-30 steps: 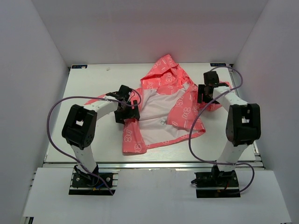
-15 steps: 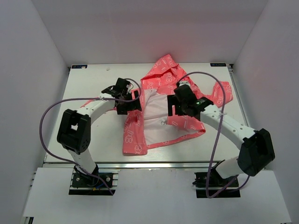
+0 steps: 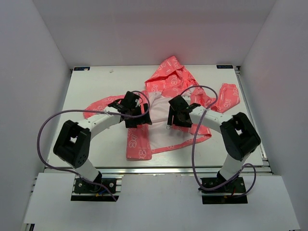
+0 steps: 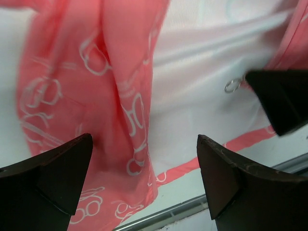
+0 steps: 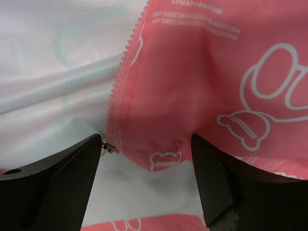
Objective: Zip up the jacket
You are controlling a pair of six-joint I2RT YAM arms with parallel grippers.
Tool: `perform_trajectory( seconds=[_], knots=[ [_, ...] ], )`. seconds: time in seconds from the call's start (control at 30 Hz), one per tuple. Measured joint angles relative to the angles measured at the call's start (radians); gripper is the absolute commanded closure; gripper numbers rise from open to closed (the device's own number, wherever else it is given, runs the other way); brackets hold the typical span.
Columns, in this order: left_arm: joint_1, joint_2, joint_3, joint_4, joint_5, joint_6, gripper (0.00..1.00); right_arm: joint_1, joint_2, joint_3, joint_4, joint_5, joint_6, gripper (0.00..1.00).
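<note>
Jacket [image 3: 183, 79] sprawled across table [image 3: 91, 84] middle. Left gripper [image 3: 138, 119] and right gripper [image 3: 173, 119] hung over it, close together, narrow gap between. Far corners bare, passable. Walls [image 3: 29, 72] closed off left, right, far.

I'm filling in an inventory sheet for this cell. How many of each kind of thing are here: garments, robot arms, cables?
Jacket: 1
Robot arms: 2, left and right
Purple cables: 2, left and right
Total: 5
</note>
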Motion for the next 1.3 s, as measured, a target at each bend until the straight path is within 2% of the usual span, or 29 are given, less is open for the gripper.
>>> perform_trajectory(
  seconds=[0.2, 0.33, 0.43, 0.57, 0.6, 0.63, 0.77, 0.9, 1.1, 1.2, 1.3],
  knots=[
    [-0.038, 0.062, -0.043, 0.053, 0.027, -0.022, 0.02, 0.000, 0.048, 0.001, 0.033, 0.032, 0.037, 0.43],
    [-0.035, 0.132, -0.038, 0.093, 0.026, -0.023, 0.02, 0.000, 0.048, 0.001, 0.050, 0.061, 0.031, 0.50],
    [-0.033, 0.193, 0.044, 0.080, 0.004, -0.027, 0.02, -0.003, 0.049, 0.008, 0.052, 0.070, 0.003, 0.58],
    [-0.031, 0.319, 0.205, 0.066, -0.029, -0.023, 0.02, -0.014, 0.047, 0.015, 0.062, 0.073, -0.039, 0.58],
    [-0.029, 0.340, 0.235, 0.064, -0.034, -0.022, 0.02, -0.016, 0.044, 0.014, 0.061, 0.073, -0.048, 0.61],
    [-0.028, 0.355, 0.256, 0.064, -0.038, -0.021, 0.02, -0.020, 0.038, 0.014, 0.060, 0.072, -0.061, 0.77],
    [-0.018, 0.407, 0.326, 0.058, -0.049, -0.017, 0.02, -0.028, -0.035, 0.003, 0.053, 0.063, -0.101, 0.94],
    [-0.008, 0.428, 0.359, 0.051, -0.048, -0.016, 0.02, -0.029, -0.155, -0.030, 0.037, 0.023, -0.138, 0.99],
    [-0.005, 0.423, 0.347, 0.066, -0.044, -0.016, 0.02, -0.024, -0.388, -0.193, 0.022, -0.167, -0.233, 0.95],
    [-0.004, 0.404, 0.312, 0.098, -0.042, -0.017, 0.02, 0.028, -0.470, -0.296, 0.014, -0.249, -0.283, 0.94],
    [-0.004, 0.389, 0.286, 0.125, -0.041, -0.020, 0.02, 0.114, -0.476, -0.365, 0.022, -0.294, -0.322, 0.82]
  ],
)
